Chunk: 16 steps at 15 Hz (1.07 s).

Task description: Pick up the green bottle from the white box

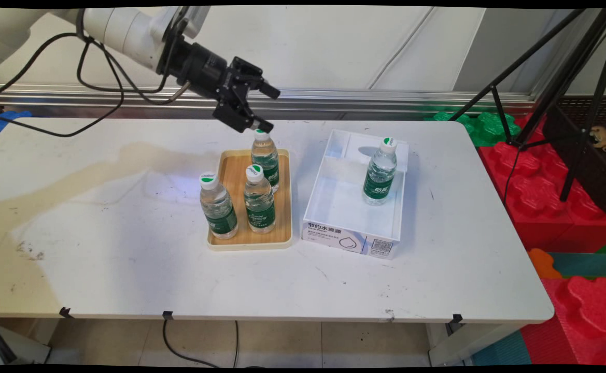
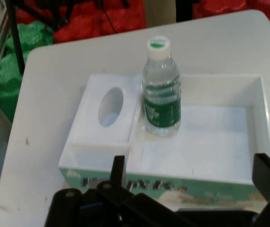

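My gripper (image 1: 270, 110) hangs open and empty above the table's far side, just over the cap of the rear bottle (image 1: 265, 159) on a wooden tray (image 1: 282, 207). Two more water bottles stand upright on that tray, one at the front left (image 1: 219, 206) and one in the middle (image 1: 259, 200). To the right lies a white box (image 1: 352, 235) with one upright bottle (image 1: 380, 172) inside. In the hand view the gripper (image 2: 192, 182) looks across at the white box (image 2: 102, 123) and its bottle (image 2: 162, 94), with both fingers spread wide.
Black cables (image 1: 95, 67) hang from the arm at the upper left. A black tripod (image 1: 551, 72) stands off the table's right side, over red (image 1: 551, 197) and green foam blocks (image 1: 484, 127). The table (image 1: 126, 259) has a brownish stain on its left part.
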Each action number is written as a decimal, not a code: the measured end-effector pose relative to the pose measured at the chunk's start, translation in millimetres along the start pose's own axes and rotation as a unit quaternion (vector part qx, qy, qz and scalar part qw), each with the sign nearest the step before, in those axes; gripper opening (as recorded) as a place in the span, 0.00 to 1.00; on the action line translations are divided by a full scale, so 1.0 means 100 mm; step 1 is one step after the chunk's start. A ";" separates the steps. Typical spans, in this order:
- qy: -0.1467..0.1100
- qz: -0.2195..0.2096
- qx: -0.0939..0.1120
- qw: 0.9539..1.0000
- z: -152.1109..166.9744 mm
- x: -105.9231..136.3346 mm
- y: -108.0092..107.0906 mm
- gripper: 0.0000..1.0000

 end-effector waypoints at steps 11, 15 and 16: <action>-0.012 -0.013 -0.004 1.000 0.93 0.46 -0.08 1.00; -0.032 -0.020 -0.014 0.999 1.38 0.47 -0.12 1.00; -0.037 -0.021 -0.017 0.999 1.48 0.47 -0.13 1.00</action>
